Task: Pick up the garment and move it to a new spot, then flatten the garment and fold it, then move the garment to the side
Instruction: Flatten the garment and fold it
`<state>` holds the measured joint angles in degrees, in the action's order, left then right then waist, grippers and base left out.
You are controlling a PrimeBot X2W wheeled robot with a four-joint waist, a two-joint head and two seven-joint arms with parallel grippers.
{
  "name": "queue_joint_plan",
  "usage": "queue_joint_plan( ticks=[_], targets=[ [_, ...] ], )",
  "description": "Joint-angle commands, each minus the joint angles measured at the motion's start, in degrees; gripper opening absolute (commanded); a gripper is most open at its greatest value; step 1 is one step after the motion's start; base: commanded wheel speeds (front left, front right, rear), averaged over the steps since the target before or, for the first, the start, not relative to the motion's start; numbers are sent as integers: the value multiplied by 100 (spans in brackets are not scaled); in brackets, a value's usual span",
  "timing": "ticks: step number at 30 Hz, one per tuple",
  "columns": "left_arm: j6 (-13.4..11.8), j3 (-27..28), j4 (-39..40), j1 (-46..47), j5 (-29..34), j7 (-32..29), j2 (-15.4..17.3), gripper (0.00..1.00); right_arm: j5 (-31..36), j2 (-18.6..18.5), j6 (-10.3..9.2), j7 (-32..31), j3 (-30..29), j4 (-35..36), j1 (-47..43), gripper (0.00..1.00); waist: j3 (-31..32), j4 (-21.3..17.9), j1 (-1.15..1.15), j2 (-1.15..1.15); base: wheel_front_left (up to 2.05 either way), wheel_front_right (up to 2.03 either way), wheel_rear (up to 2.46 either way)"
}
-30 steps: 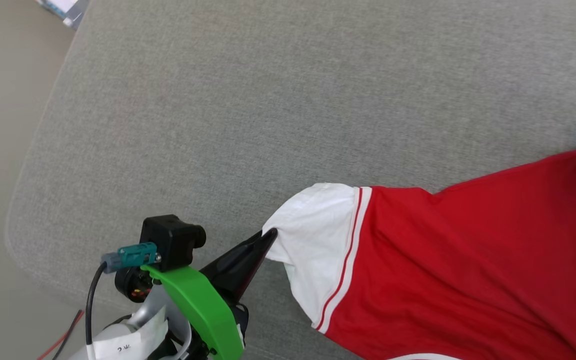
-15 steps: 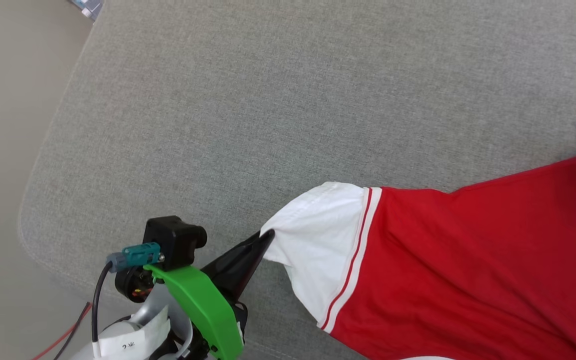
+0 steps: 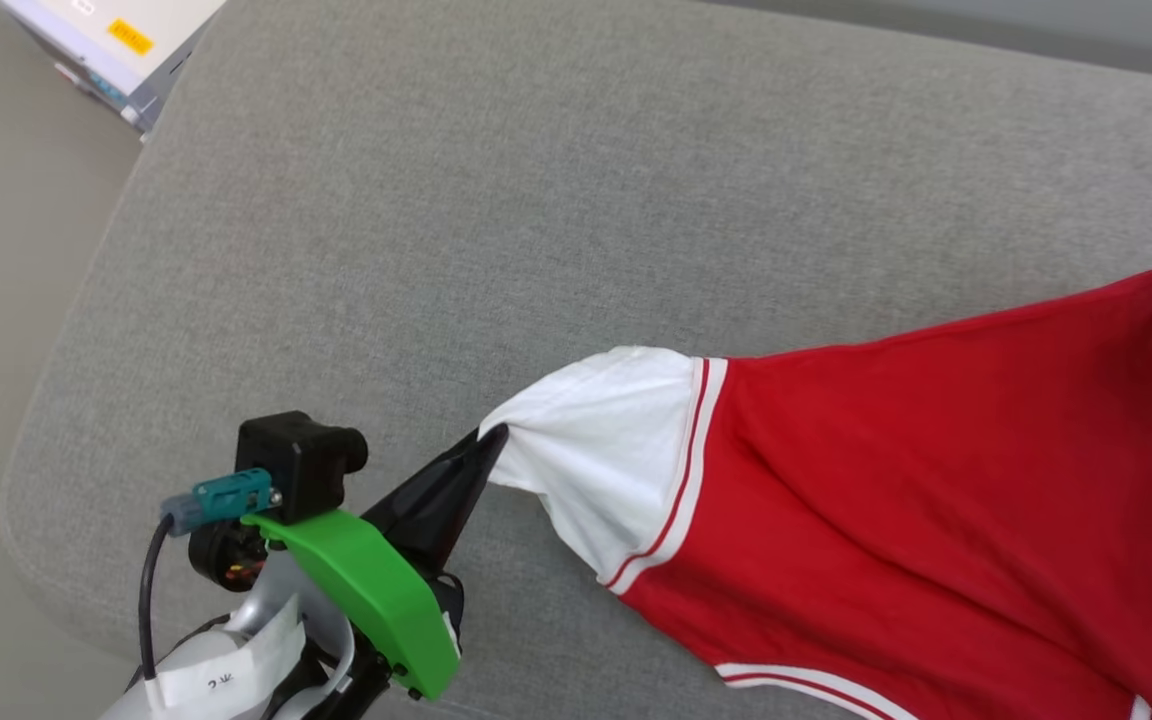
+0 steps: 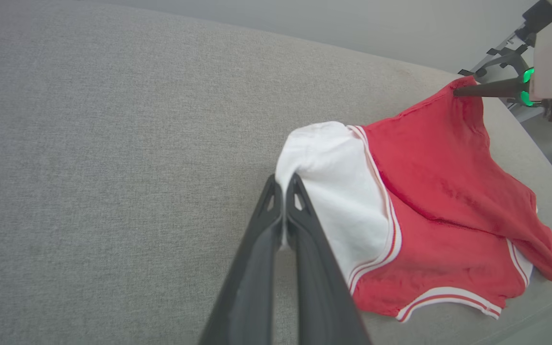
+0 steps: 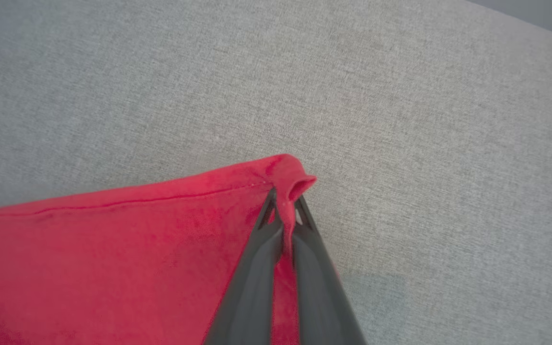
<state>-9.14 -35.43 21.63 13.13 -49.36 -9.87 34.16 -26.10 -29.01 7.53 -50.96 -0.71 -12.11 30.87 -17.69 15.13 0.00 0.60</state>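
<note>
left gripper (image 3: pixel 489 441) pinched shut on the edge of the white sleeve (image 3: pixel 596 450) of the red jersey t-shirt (image 3: pixel 886 480), lower middle of head view. right gripper (image 5: pixel 285 194) clamped tight on a red corner of the shirt, fabric bunched between its fingertips. shirt stretched between both grippers, over the grey fabric cushion (image 3: pixel 436 200). lower part with striped trim rests on the cushion.
</note>
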Motion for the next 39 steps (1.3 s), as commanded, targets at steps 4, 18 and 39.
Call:
queue_joint_plan(
  ticks=[4, 18, 39],
  targets=[
    [-141, 164, 120, -36, 8, 119, 82, 0, -227, -170, -4, 418, 145, 13, 125, 0, 454, -364, 0, -60, 0, 0, 0],
    [-449, 943, 392, 154, -90, 477, 229, 0, -552, -309, -4, 1203, 306, 994, 7, 0, 1194, -1057, 0, -60, 0, 0, 0],
    [-874, 2526, 808, 1827, 279, 1305, 439, 0, -464, -171, -4, 1707, 163, 2769, 477, 0, 1085, -1904, 0, -60, 0, 0, 0]
  ],
)
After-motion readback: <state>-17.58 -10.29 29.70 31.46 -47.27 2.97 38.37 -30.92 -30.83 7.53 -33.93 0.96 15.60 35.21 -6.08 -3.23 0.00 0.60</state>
